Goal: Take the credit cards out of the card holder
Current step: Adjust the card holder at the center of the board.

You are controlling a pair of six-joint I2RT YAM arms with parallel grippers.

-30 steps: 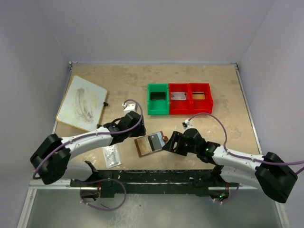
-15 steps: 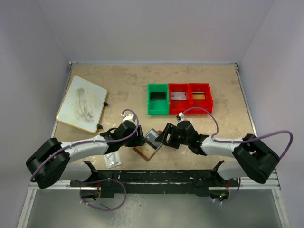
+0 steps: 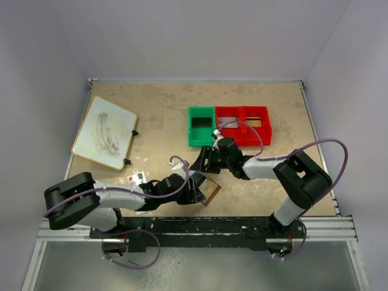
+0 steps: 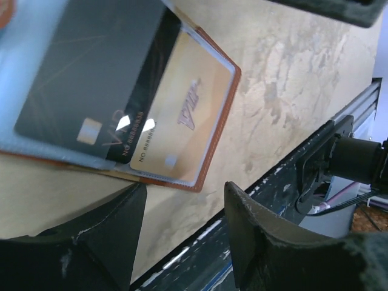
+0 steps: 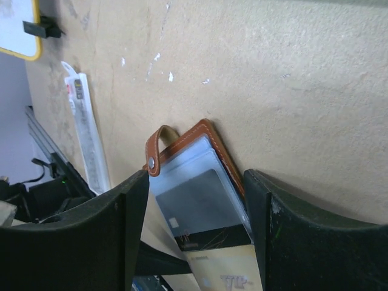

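The brown card holder (image 3: 210, 193) is open near the front middle of the table. Its clear pockets hold the dark silvery grey card (image 4: 79, 79) and the golden tan card (image 4: 182, 121). My right gripper (image 3: 204, 163) reaches in from the far side. Its fingers (image 5: 273, 230) press both edges of the card holder's (image 5: 209, 130) flap with the snap tab. The grey card (image 5: 200, 209) and the golden card (image 5: 224, 270) lie between them. My left gripper (image 3: 195, 190) is open and empty. Its tips (image 4: 185, 189) sit just short of the card holder's near corner (image 4: 195, 185).
A green bin (image 3: 201, 126) and two red bins (image 3: 242, 124) stand behind the grippers. A white board (image 3: 104, 131) lies at the far left. A clear speckled packet with a red mark (image 3: 138, 177) lies beside my left arm. The metal front rail (image 4: 315, 163) is close.
My right gripper has swung left and away from the front, onto the card holder's far flap. My left gripper has moved right and toward the front. The card holder has shifted right.
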